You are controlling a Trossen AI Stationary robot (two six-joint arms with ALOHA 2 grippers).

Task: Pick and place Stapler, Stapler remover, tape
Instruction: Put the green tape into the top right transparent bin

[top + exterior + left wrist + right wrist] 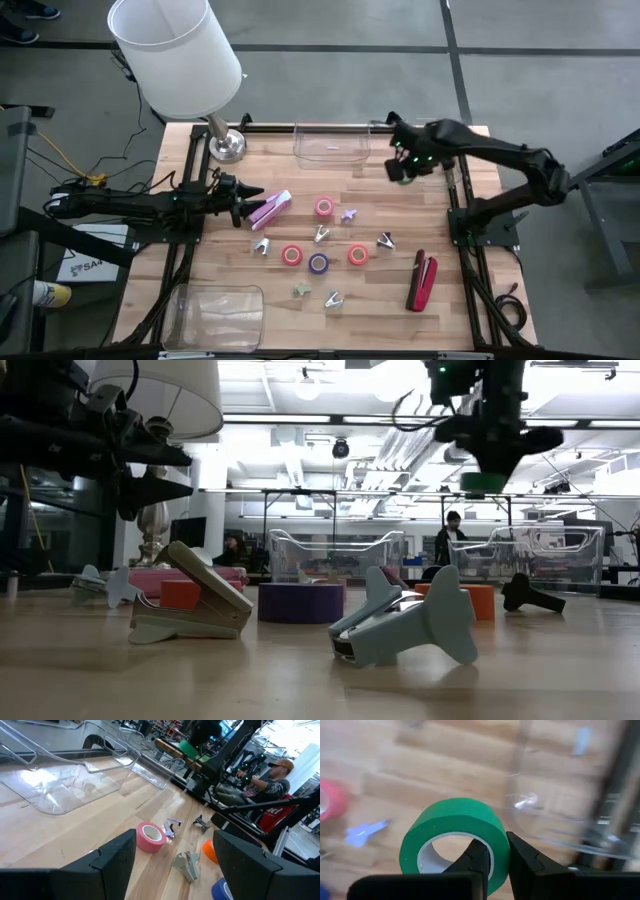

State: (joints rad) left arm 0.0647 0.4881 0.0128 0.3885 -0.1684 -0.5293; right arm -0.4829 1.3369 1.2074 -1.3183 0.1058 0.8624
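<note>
The right claw (492,851) is pinching the wall of a green ring-shaped tape roll (455,840), one finger inside the ring and one outside, and holds it in the air near the table's far edge, just beside the clear plastic bin (331,146) that sits at the middle of that edge. In the low view the roll hangs well above the wooden table (470,330).

The left claw (244,202) hovers near the table's left edge with its fingers spread and nothing between them, right next to a pink stapler (271,209) lying on the table; whether a fingertip touches the stapler is hard to judge from above.

Four more tape rolls lie around the middle of the table: a pink roll (324,207), a red-orange roll with a pink core (292,255), a purple roll (318,263) and a red-orange roll (358,254). Small claw-shaped staple removers are scattered among them, one of them lilac (348,215). A red and black stapler (422,282) lies towards the right edge. A second clear bin (214,316) sits at the near left corner, and a lamp with a white shade (176,50) stands at the far left corner.
</note>
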